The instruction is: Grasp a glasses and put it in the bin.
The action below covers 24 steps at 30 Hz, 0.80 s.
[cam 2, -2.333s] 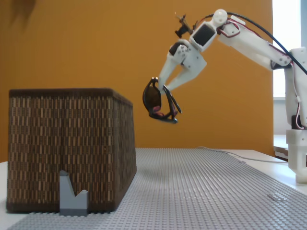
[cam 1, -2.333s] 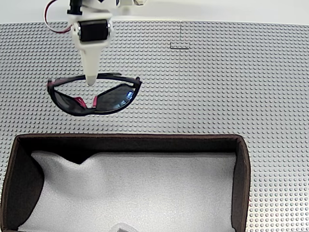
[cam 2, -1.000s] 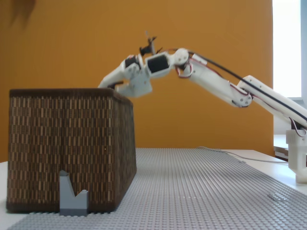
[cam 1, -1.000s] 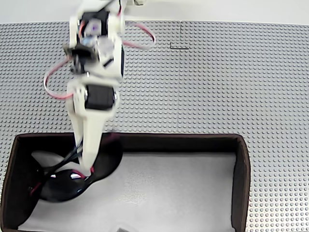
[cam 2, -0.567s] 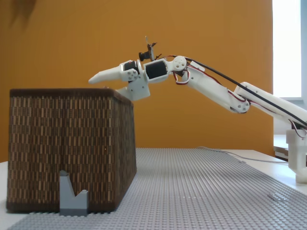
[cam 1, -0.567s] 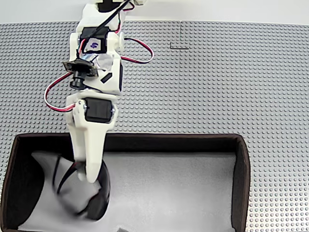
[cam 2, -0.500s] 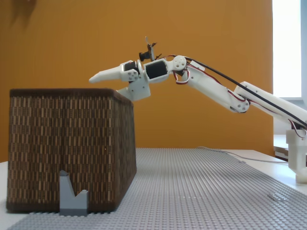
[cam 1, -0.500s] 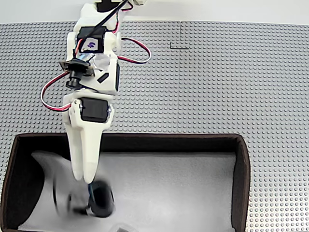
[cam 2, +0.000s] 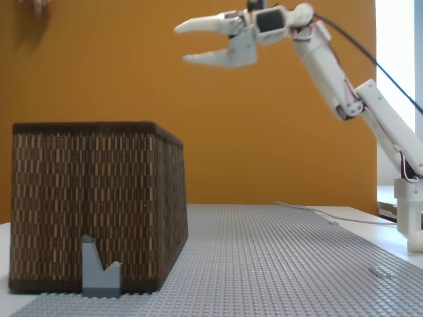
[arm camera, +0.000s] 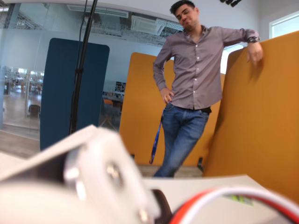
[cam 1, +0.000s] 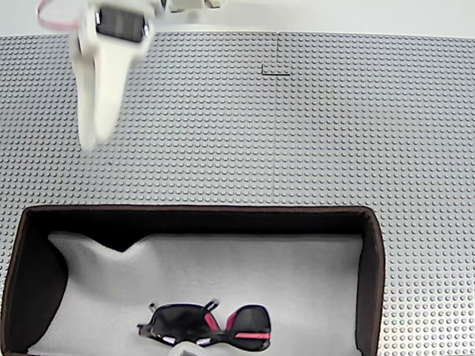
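The glasses (cam 1: 204, 326) lie folded on the grey lining inside the bin (cam 1: 373, 274), near its front wall in the top-down fixed view, lenses flat. The bin (cam 2: 92, 205) holds nothing else that can be seen. The gripper (cam 2: 188, 43) hangs high above the studded mat (cam 1: 312, 126), fingers spread and empty. Little risk appears to remain; a careless downward sweep of the arm could clip the bin's rim. A person (arm camera: 194, 84) leans on an orange partition (arm camera: 252, 116) in the wrist view.
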{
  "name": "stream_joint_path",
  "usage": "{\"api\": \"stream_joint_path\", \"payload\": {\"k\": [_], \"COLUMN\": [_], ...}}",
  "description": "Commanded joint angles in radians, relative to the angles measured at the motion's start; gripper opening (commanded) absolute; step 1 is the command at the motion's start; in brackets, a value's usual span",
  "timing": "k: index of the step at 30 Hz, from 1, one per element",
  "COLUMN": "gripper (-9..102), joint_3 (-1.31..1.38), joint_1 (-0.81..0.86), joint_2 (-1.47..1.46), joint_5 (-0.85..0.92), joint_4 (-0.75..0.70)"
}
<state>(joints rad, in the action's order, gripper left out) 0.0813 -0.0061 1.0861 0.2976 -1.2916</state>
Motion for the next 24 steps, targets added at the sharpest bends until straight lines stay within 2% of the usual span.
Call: {"api": "stream_joint_path", "payload": {"k": [1,11,13,16,19,24], "gripper": [21,21,21,21,21,21], "joint_3": [0.038,0.032,-0.021,-0.337,-0.854,-1.178], "joint_1": [0.008,0.038,0.052,0.066,0.083,0.089], "joint_2": [0.239,0.428,0.456,0.632,0.927,1.074], "joint_5": [-0.002,-0.041,-0.064,-0.063,-0.058,-0.066], "joint_4": [-0.106,-0.491,-0.525,-0.460,-0.215,-0.129]}}
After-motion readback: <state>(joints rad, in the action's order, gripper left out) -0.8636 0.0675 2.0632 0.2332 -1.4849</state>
